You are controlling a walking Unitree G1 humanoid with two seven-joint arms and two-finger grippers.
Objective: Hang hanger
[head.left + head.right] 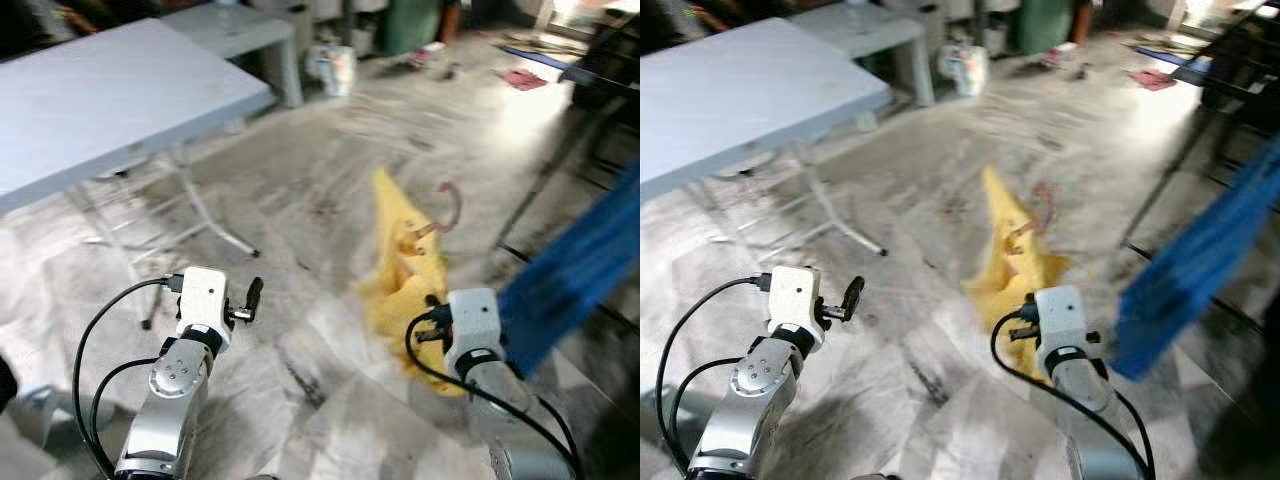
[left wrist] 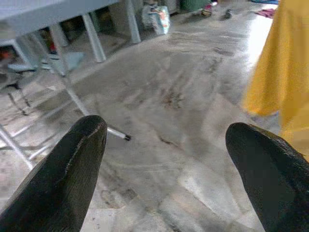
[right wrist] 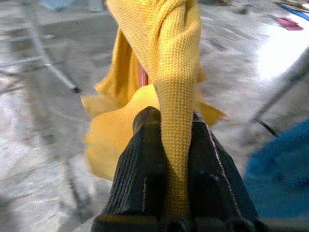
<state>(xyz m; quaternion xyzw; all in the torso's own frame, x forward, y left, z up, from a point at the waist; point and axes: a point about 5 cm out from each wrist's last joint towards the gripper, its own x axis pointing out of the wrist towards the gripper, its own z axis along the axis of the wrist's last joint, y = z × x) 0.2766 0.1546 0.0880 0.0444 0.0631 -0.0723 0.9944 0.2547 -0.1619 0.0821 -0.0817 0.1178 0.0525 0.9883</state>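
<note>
The right tool (image 3: 169, 145) pinches only yellow cloth (image 3: 164, 58); the hanger (image 1: 445, 210) could slide free; left tool (image 2: 169, 159) gapes wide, holding nothing

Grey marbled floor (image 1: 330, 330) w/ glare patch far right, pale grey folding table (image 1: 100, 100) at left on thin metal legs, 2nd grey table (image 1: 240, 30) behind it, bags and clutter (image 1: 335, 68) along far edge, dark metal rack (image 1: 600, 110) at right.

Grey folding table (image 1: 110, 95) on marble floor (image 1: 300, 330), blue cloth (image 1: 575, 275) opposite.
</note>
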